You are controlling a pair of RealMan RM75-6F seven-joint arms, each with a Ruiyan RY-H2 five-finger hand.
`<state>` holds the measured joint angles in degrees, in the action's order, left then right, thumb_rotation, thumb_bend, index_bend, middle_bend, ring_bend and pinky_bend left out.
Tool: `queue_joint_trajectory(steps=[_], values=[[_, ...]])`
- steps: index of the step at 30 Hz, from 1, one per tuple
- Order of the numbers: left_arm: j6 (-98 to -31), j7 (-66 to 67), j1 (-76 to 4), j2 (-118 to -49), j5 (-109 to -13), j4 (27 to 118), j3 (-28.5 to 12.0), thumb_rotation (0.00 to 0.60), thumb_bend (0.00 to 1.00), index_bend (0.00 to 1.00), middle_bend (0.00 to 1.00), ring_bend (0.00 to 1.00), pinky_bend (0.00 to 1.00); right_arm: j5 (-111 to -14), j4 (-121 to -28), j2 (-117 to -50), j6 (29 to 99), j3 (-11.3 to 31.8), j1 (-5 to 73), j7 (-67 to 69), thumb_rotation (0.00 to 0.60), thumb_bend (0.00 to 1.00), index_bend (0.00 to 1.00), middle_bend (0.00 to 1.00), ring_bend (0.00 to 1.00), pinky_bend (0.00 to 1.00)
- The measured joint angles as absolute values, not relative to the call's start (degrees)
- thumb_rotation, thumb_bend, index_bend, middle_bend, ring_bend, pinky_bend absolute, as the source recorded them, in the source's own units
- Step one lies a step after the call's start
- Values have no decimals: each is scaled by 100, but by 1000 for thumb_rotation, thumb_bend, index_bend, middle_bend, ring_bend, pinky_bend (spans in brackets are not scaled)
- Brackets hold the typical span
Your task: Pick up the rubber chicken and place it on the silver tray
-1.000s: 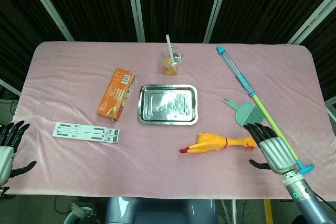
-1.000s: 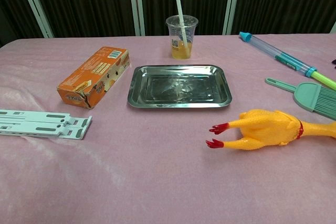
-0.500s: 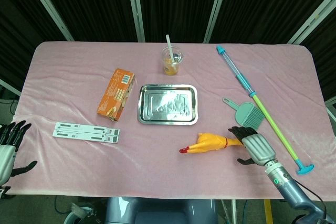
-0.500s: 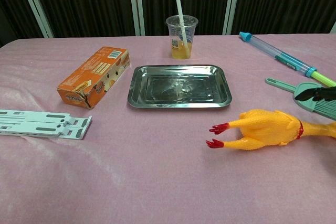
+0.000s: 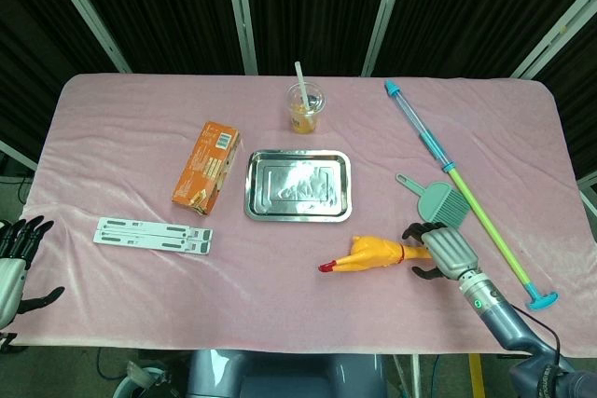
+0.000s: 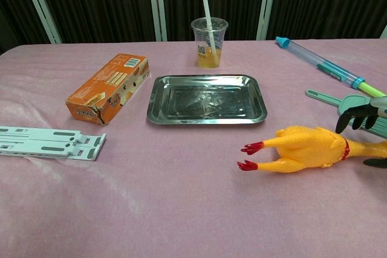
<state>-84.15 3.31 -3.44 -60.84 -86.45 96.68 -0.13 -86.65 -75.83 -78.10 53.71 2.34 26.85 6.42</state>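
We find the rubber chicken (image 5: 373, 254) lying on its side on the pink tabletop (image 5: 131, 156), red feet pointing toward the left, neck and head stretching to the right. It rests in front of the silver tray (image 5: 298, 185), near the tray's right front corner but apart from it. The tray holds nothing; its polished floor shows only reflections.

The right robot hand (image 5: 438, 251) sits over the neck end of the chicken, fingers spread and curved downward with the thumb apart on the near side. We see no closed grip on the toy; the chest view shows dark fingertips (image 6: 354, 118) hanging just above and behind the neck. We cannot tell whether any finger touches it.

Behind the tray stands a clear plastic cup (image 5: 305, 107) with amber liquid in its lower part and a white straw rising from it. To the left of the tray lies an orange carton (image 5: 206, 164) on its side, and further left and nearer the front edge a flat white-and-grey folded stand (image 5: 153, 234).

On the right side, a teal brush (image 5: 435, 199) lies just behind the right robot hand, and a long tube toy (image 5: 461, 182) runs diagonally from the rear toward the front right edge.

Open cloth lies between the chicken and the tray. The left robot hand (image 5: 14, 263) hangs at the front left corner, off the tabletop edge, fingers apart and holding nothing.
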Motion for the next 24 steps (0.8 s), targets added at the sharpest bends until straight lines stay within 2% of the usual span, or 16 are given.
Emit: queue_joint_trajectory(steps=[4, 10, 15, 24], values=[[-8391, 295, -348, -6086, -8623, 9650, -12, 600, 0, 89, 45, 0, 0, -8608, -7446, -7898, 5301, 231, 2746, 723, 589, 282, 327, 294, 302, 308], [-8368, 252, -350, -6085, -8625, 9632, 2, 600, 0, 92, 46, 0, 0, -8593, -7333, -7985, 5270, 204, 2819, 818, 590, 293, 409, 356, 361, 388], [-8373, 203, -335, -6076, -8615, 9622, 10, 600, 0, 95, 45, 0, 0, -8603, -7261, -8059, 5258, 185, 2878, 879, 599, 336, 529, 438, 439, 539], [-8365, 161, -320, -6079, -8608, 9576, 26, 600, 0, 104, 49, 0, 0, -8636, -7243, -8096, 5252, 132, 2943, 1084, 600, 429, 733, 588, 593, 731]])
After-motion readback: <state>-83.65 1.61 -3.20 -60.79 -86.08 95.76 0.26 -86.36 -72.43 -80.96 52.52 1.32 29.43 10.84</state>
